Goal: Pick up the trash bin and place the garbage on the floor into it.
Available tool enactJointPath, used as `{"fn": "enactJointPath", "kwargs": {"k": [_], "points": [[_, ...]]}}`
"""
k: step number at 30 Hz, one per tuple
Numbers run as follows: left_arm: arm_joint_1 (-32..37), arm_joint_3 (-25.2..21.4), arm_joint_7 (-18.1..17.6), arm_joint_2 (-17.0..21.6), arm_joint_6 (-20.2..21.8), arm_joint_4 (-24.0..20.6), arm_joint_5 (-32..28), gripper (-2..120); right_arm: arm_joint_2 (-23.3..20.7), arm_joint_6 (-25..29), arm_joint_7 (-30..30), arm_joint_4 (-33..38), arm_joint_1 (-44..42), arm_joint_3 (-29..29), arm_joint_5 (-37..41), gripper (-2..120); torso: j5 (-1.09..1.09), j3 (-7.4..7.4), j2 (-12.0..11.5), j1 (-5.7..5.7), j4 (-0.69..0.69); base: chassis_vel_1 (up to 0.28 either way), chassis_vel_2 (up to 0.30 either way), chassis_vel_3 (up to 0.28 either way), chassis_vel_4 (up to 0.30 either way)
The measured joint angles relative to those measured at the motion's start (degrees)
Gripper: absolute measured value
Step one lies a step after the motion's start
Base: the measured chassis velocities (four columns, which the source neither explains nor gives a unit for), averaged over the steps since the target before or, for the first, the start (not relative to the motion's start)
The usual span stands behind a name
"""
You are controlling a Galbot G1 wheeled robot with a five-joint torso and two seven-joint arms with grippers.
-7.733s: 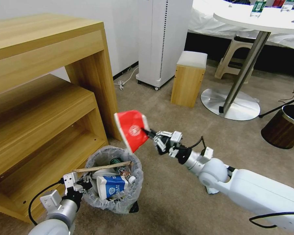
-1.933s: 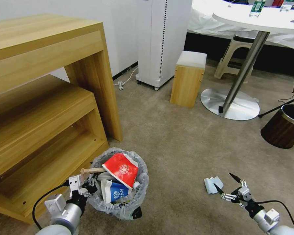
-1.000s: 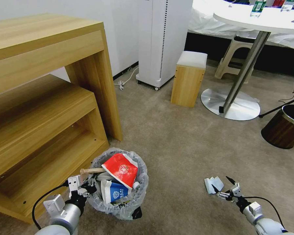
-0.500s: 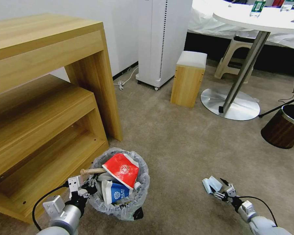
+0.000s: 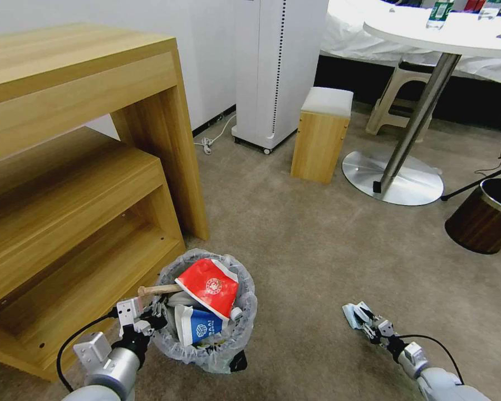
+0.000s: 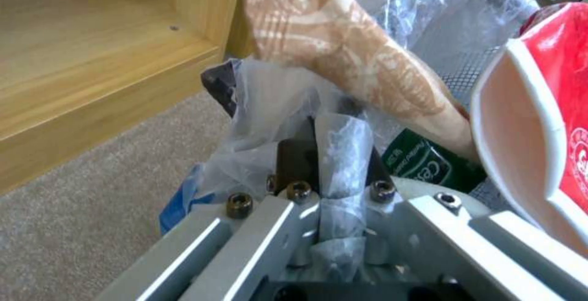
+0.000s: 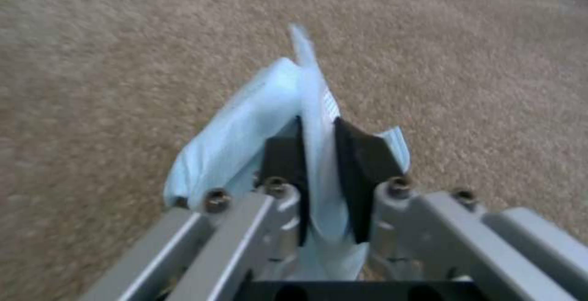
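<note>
Head view: we see our left pincer [image 5: 150,318] low at the left, pinched on the near rim of the small round black trash bin [image 5: 240,322] lined with a frilled translucent plastic bag, which stands on the beige short-pile carpet floor [image 5: 317,245] just beside the lower shelf of the light wooden shelving unit [image 5: 78,184]. In the left wrist view the left pincer [image 6: 328,154] has its black pads pressed onto a fold of the bag liner over the trash bin [image 6: 220,85] rim.

Inside the bin we note a red paper wrapper with a white round emblem [image 5: 210,285] lying on top, a blue-and-white carton [image 5: 197,326] below it, and a wooden stick [image 5: 157,289] jutting over the rim toward the shelving; the wrist view also shows the wooden stick [image 6: 343,57], the red paper wrapper [image 6: 539,122] and a green bottle label [image 6: 422,167] behind the liner.

At the lower right, our right pincer [image 5: 365,324] reaches down to the floor and grips the pale blue face mask [image 5: 352,314], which lies on the carpet well apart from the bin. In the right wrist view the right pincer [image 7: 319,172] has its two black pads closed on a raised fold of the pale blue face mask [image 7: 245,131], the rest of the mask spreading on the floor [image 7: 122,62].
</note>
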Motion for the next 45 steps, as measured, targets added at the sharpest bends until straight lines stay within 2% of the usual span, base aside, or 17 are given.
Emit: {"fn": "enactJointPath", "kwargs": {"k": [4, 8, 10, 12, 14, 15, 20, 22, 24, 26, 28, 30, 32, 34, 36, 38, 45], "points": [[-0.5, -0.1, -0.1, 0.1, 0.0, 0.3, -0.1, 0, -2.4, 0.0, -2.7, 6.5, -3.4, 0.7, 3.2, 0, 0.00, 0.00, 0.0, 0.00, -0.01, 0.000, 0.000, 0.000, 0.000], [-0.8, -0.1, -0.2, 0.2, 0.0, 1.1, -0.1, 0, -5.6, 0.0, -4.1, 15.9, -7.3, 1.0, 6.7, 0, 0.01, 0.00, 0.0, 0.00, -0.01, 0.000, 0.000, 0.000, 0.000], [-1.0, -0.1, -0.2, 0.3, 0.0, 1.5, -0.1, 0, -9.2, 0.0, -5.0, 26.2, -11.4, 2.5, 8.7, 0, 0.00, 0.00, 0.0, 0.00, 0.00, 0.000, 0.000, 0.000, 0.000], [-1.0, -0.1, -0.3, 0.4, 0.0, 1.6, 0.0, 0, -9.9, 0.0, -5.1, 28.2, -12.2, 3.0, 8.9, 0, 0.00, -0.01, 0.0, 0.00, -0.01, 0.000, 0.000, 0.000, 0.000], [-1.1, -0.3, -0.4, 0.6, 0.0, 1.9, 0.0, 0, -13.9, 0.0, -4.0, 40.0, -15.7, 4.6, 9.7, 0, 0.01, -0.01, 0.0, 0.00, -0.03, 0.000, 0.000, 0.000, 0.000], [-1.1, -0.3, -0.4, 0.6, 0.0, 1.9, 0.0, 0, -13.9, 0.0, -4.0, 40.0, -15.7, 4.6, 9.7, 0, 0.01, -0.01, 0.0, 0.00, -0.03, 0.000, 0.000, 0.000, 0.000], [-0.7, -0.2, -0.5, 0.4, 0.1, 2.5, 0.8, 0, -21.7, -1.8, 1.7, 60.2, -14.8, 3.7, 10.5, 0, 0.00, 0.00, 0.0, 0.00, 0.00, 0.000, 0.000, 0.000, 0.000], [-0.6, -0.2, -0.5, 0.3, 0.1, 2.5, 1.0, 0, -22.8, -2.5, 2.4, 62.8, -13.7, 3.0, 11.0, 0, -0.01, 0.00, 0.0, 0.00, 0.00, 0.000, 0.000, 0.000, 0.000], [-0.4, 0.1, -0.4, -0.1, 0.3, 2.4, 1.5, 0, -26.1, -4.9, 5.6, 70.8, -8.6, -1.6, 12.7, 0, -0.02, 0.00, 0.0, 0.00, 0.01, 0.000, 0.000, 0.000, 0.000], [-0.4, 0.1, -0.4, -0.2, 0.4, 2.2, 1.6, 0, -26.7, -5.7, 6.3, 72.8, -7.0, -3.2, 13.4, 0, -0.01, 0.00, 0.0, 0.00, 0.03, 0.000, 0.000, 0.000, 0.000], [-0.4, 0.2, -0.5, -0.3, 0.6, 1.7, 1.7, 0, -28.2, -7.6, 7.7, 77.0, -1.3, -9.5, 16.4, 0, -0.01, 0.00, 0.0, 0.00, -0.01, 0.000, 0.000, 0.000, 0.000], [-0.4, 0.2, -0.5, -0.4, 0.7, 1.6, 1.7, 0, -28.3, -7.8, 7.9, 77.5, -0.1, -11.0, 17.0, 0, -0.01, 0.00, 0.0, 0.00, -0.01, 0.000, 0.000, 0.000, 0.000], [-0.4, 0.2, -0.8, -0.5, 0.9, 1.1, 1.7, 0, -28.2, -8.3, 8.2, 78.8, 8.7, -20.8, 19.5, 0, -0.01, 0.00, 0.0, 0.00, -0.01, 0.000, 0.000, 0.000, 0.000], [-0.4, 0.2, -0.8, -0.6, 1.0, 1.0, 1.7, 0, -27.9, -8.3, 8.2, 78.8, 10.2, -22.5, 19.8, 0, -0.01, 0.00, 0.0, 0.00, 0.00, 0.000, 0.000, 0.000, 0.000], [-0.4, 0.3, -1.0, -0.7, 1.2, 0.6, 1.7, 0, -26.1, -8.2, 8.2, 78.8, 16.4, -30.7, 21.1, 0, -0.01, 0.00, 0.0, 0.00, 0.01, 0.000, 0.000, 0.000, 0.000], [-0.4, 0.3, -1.1, -0.7, 1.2, 0.6, 1.7, 0, -25.8, -8.2, 8.1, 78.7, 16.9, -31.6, 21.2, 0, -0.01, 0.00, 0.0, 0.00, 0.01, 0.000, 0.000, 0.000, 0.000], [-0.1, 0.0, -1.3, -1.0, 1.4, -0.4, 1.6, 0, -18.7, -7.8, 7.2, 77.3, 25.6, -45.9, 22.7, 0, -0.04, 0.00, 0.0, 0.00, 0.01, 0.000, 0.000, 0.000, 0.000]]}}
